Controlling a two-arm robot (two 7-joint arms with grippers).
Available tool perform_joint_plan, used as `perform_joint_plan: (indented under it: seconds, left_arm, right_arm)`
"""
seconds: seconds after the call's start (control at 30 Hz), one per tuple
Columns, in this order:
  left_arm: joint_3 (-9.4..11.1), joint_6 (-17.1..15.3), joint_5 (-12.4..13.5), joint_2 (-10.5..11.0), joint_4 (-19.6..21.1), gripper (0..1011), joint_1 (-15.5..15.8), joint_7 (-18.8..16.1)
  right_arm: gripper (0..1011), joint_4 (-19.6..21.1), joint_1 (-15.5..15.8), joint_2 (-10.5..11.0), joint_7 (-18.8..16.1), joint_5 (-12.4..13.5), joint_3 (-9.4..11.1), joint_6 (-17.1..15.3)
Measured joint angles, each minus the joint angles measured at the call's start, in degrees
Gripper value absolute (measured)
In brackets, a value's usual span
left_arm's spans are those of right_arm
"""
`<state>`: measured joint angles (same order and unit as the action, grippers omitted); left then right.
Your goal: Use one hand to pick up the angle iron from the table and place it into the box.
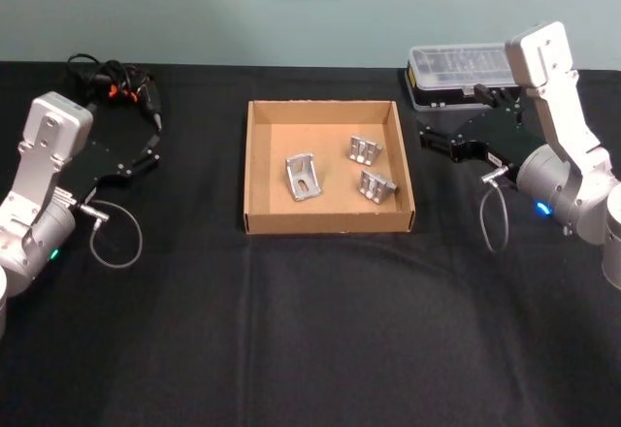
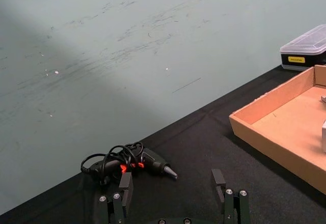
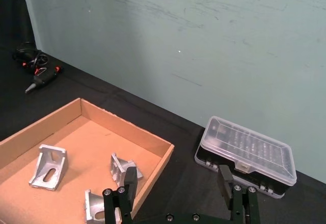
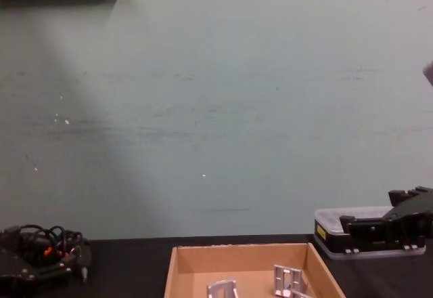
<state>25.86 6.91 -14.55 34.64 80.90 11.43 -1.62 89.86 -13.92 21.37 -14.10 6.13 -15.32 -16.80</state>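
Looking done: three angle irons [image 1: 303, 177] sit inside the box [image 1: 260, 167], both grippers, left [image 1: 153, 148] and right [image 1: 430, 142], open and empty beside it; risk is reaching back in.

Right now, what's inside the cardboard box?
Three silver angle irons lie apart on the floor of the box. Nothing else shows inside; whatever is beneath them is covered.

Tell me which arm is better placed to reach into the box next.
Right. The right pincer hovers open just beside the box, at its right wall, nearest the three angle irons inside. The left pincer, also open, sits farther off, by the cables.
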Motion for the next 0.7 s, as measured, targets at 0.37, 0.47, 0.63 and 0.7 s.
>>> perform_joint_plan:
  seconds: [0.37, 0.47, 0.63, 0.7]
  left_arm:
    - [0.0, 0.0, 0.0, 0.0, 0.0, 1000, 0.0, 0.0]
    - [0.0, 0.0, 0.0, 0.0, 0.0, 1000, 0.0, 0.0]
    - [0.0, 0.0, 0.0, 0.0, 0.0, 1000, 0.0, 0.0]
    - [0.0, 0.0, 0.0, 0.0, 0.0, 1000, 0.0, 0.0]
  right_arm:
    - [1004, 0.0, -0.2, 0.0, -0.1, 0.0, -0.3, 0.1]
    - [1004, 0.0, -0.2, 0.1, -0.1, 0.0, -0.3, 0.1]
    - [1004, -0.1, -0.2, 0.1, -0.1, 0.0, -0.3, 0.1]
    - [1004, -0.1, -0.2, 0.1, -0.1, 0.0, -0.4, 0.2]
